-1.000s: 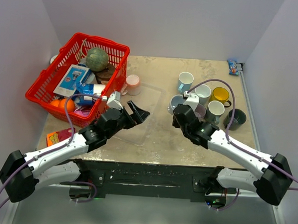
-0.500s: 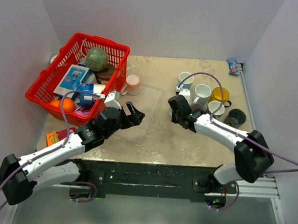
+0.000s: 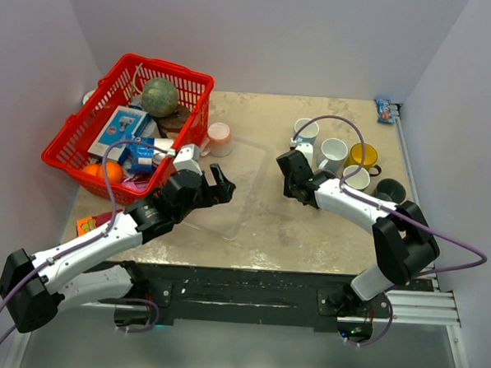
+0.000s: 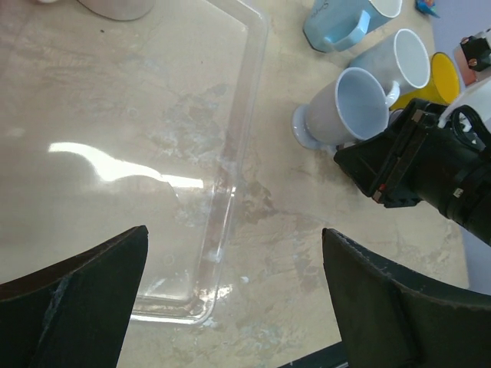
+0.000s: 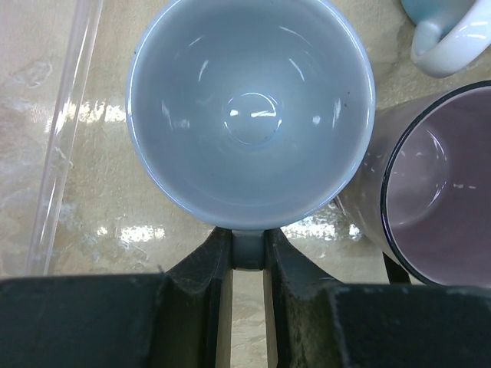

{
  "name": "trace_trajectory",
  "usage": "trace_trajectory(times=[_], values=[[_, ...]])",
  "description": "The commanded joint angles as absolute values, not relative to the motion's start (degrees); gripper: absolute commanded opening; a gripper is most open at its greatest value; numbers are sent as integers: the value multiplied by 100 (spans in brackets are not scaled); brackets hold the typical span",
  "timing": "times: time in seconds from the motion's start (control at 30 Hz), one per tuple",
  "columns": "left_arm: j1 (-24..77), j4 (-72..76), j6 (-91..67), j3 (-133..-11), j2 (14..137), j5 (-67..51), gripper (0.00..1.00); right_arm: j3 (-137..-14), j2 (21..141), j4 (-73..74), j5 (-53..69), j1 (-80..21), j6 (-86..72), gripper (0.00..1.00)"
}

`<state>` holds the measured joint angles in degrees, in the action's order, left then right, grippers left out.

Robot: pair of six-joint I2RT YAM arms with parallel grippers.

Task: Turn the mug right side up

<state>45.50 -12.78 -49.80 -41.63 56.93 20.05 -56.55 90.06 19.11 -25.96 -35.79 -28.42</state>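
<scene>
A pale blue-grey mug [image 5: 249,115] stands with its mouth up on the table, and its empty inside fills the right wrist view. My right gripper [image 5: 248,245] is shut on the mug's handle [image 5: 248,254], one finger pressed on each side. From above, that gripper [image 3: 294,170] covers most of the mug. The left wrist view shows the same mug [image 4: 349,107] resting on its base. My left gripper [image 3: 221,183] hangs open and empty over the clear tray's right edge, well left of the mug.
A lilac mug [image 5: 437,184] stands close to the held mug's right side. Several more mugs [image 3: 334,150] cluster behind and to the right. A clear tray [image 3: 237,192] lies mid-table, with a pink cup [image 3: 219,137] behind it. A red basket [image 3: 75,134] fills the back left.
The right wrist has moved away from me and left, down over the mug, its elbow drawing in to the left. The left gripper has drifted slightly back, staying open.
</scene>
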Motion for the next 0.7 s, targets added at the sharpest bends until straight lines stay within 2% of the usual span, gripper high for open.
trace_trajectory(times=[0.0, 0.03, 0.07, 0.13, 0.17, 0.27, 0.3, 0.53, 0.67], values=[[4509, -1537, -4360, -4762, 6072, 2320, 99, -5950, 8930, 1626, -2769, -3551, -2804, 18], [4500, -1555, -4168, -4825, 6134, 2346, 99, -5933, 8904, 1635, -2769, -3551, -2804, 24], [4500, -1634, -4088, -4886, 6204, 2425, 99, -5924, 8877, 1635, -2769, -3559, -2812, 35], [4500, -1652, -3808, -5044, 6372, 2505, 99, -5898, 8807, 1643, -2768, -3551, -2804, 38], [4500, -1644, -3666, -5097, 6433, 2601, 99, -5880, 8772, 1626, -2742, -3551, -2795, 46], [4500, -1775, -3034, -5475, 6723, 2847, 99, -5836, 8570, 1626, -2698, -3542, -2786, 55], [4491, -1828, -2841, -5693, 6915, 2909, 99, -5853, 8500, 1661, -2698, -3542, -2786, 62], [4439, -1890, -1198, -6468, 7883, 3216, 99, -5976, 7621, 2065, -2698, -3525, -2742, 79], [4395, -1609, -599, -6644, 8322, 3401, 99, -5915, 7041, 2197, -2637, -3507, -2777, 82]])
